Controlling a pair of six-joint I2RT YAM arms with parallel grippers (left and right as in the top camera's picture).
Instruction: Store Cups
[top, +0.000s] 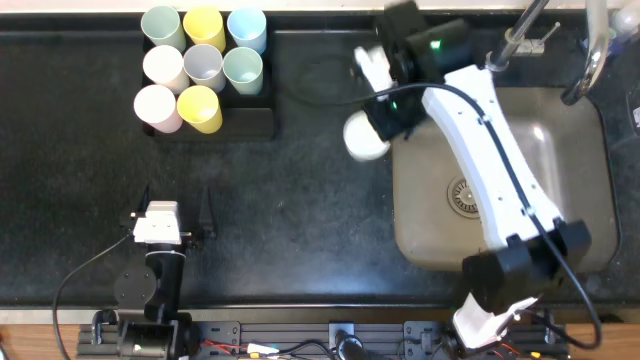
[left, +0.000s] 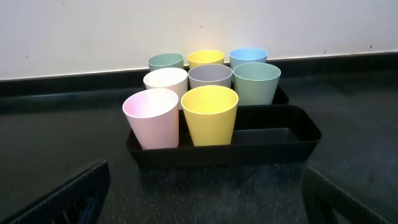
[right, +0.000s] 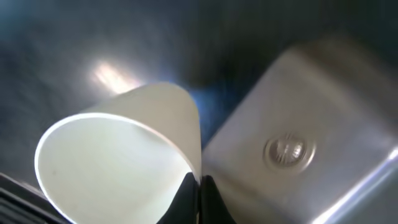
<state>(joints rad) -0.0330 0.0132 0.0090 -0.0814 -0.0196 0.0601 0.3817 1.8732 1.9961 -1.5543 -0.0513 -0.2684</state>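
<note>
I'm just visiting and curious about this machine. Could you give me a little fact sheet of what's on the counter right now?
Tray: black tray on the counter, by the wall
Stored: eight cups, upright, one front slot empty
In hand: white cup, its wall pinched by the right gripper, beside the sink
Left gripper: open, holding nothing, facing the tray
</note>
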